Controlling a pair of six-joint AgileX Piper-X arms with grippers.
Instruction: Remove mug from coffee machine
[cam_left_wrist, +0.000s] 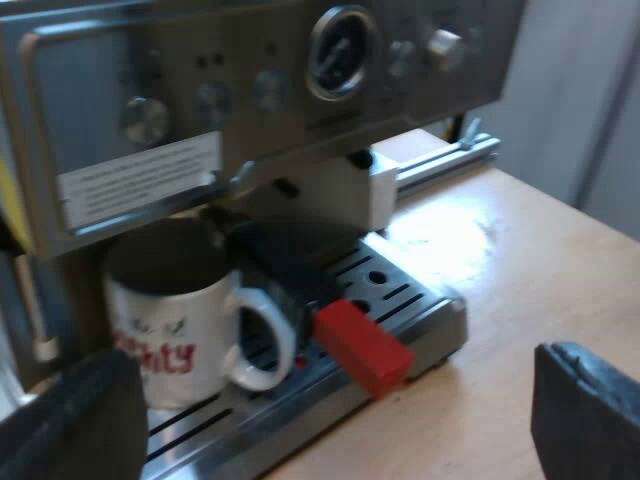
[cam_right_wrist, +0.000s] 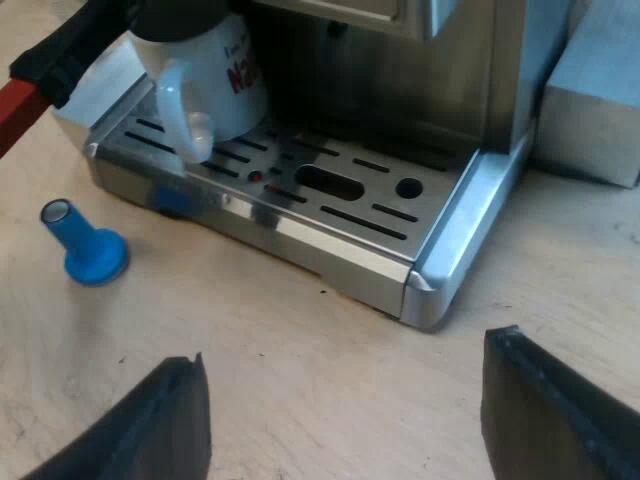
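Observation:
A white mug (cam_left_wrist: 180, 335) with red lettering stands on the espresso machine's drip tray (cam_left_wrist: 400, 300), under the locked-in holder whose dark handle ends in red (cam_left_wrist: 362, 346). The mug's handle points outward beside that red end. My left gripper (cam_left_wrist: 330, 430) is open, its fingers (cam_left_wrist: 585, 410) wide apart, a short way out from the mug. In the right wrist view the mug (cam_right_wrist: 205, 80) sits on the slotted tray (cam_right_wrist: 330, 215), and my right gripper (cam_right_wrist: 345, 420) is open over the wooden table before the tray, holding nothing.
The machine's steel front (cam_left_wrist: 250, 80) with knobs and a pressure gauge (cam_left_wrist: 342, 52) hangs over the mug. A blue tamper (cam_right_wrist: 85, 245) stands on the wooden table (cam_right_wrist: 300, 350) near the tray's edge. A pale box (cam_right_wrist: 600, 110) sits beside the machine.

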